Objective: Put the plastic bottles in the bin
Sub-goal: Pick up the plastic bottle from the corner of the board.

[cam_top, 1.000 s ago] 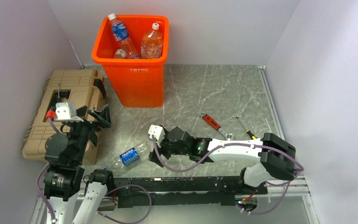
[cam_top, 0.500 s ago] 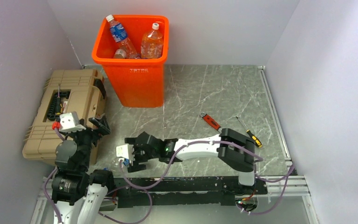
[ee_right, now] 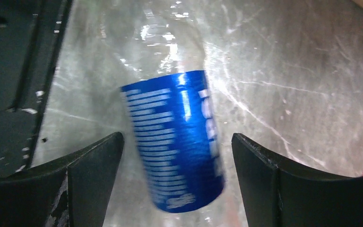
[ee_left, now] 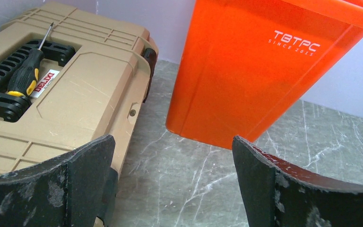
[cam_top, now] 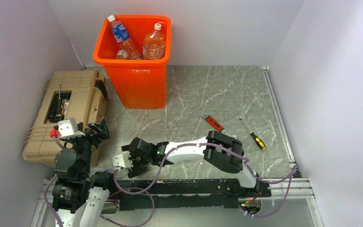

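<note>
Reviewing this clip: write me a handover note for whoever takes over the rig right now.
Left hand: open, empty, facing the bin and the tan toolbox.
Right hand: open, low, one finger on each side of a clear blue-labelled bottle lying at the near edge of the table; not gripped.
Done: at least three bottles are in the bin.
Left: close on that bottle, carry it to the bin, drop it in. No other loose bottle shows.

Pale lilac walls (cam_top: 217, 28) on three sides — grey white-veined marble tabletop (cam_top: 203, 94), evenly lit.
</note>
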You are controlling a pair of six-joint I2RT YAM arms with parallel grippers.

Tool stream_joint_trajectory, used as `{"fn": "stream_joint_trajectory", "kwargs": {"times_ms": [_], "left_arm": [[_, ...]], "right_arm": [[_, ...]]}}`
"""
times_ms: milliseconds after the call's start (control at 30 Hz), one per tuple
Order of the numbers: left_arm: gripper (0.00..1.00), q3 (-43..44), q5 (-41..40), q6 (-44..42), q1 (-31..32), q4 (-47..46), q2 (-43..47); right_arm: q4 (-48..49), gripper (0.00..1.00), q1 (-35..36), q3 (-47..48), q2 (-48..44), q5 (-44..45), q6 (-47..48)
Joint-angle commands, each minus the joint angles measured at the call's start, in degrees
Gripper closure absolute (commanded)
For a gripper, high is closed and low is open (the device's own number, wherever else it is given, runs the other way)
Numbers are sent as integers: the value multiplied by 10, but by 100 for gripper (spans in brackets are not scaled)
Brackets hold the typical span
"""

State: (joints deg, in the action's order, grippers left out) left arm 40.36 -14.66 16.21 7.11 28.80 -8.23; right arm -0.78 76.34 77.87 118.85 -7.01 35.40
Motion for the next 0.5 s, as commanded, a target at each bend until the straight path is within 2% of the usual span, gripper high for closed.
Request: {"fn": "stream_joint_trajectory", "kwargs": {"times_ms": [0, 133, 333, 467], "left_arm": [[1, -4, 3, -2, 1, -17, -5], [1, -4, 3, -1, 2, -17, -4], [1, -4, 2, 4, 2, -19, -7], [0, -1, -2, 13, 1, -25, -14]], "right_arm": [[-12, 12, -2, 25, 27, 31, 19], [-8, 18, -8, 21, 32, 52, 12], [45, 39, -15, -35, -18, 80, -21], [95, 51, -16, -107, -94, 116, -70]]}}
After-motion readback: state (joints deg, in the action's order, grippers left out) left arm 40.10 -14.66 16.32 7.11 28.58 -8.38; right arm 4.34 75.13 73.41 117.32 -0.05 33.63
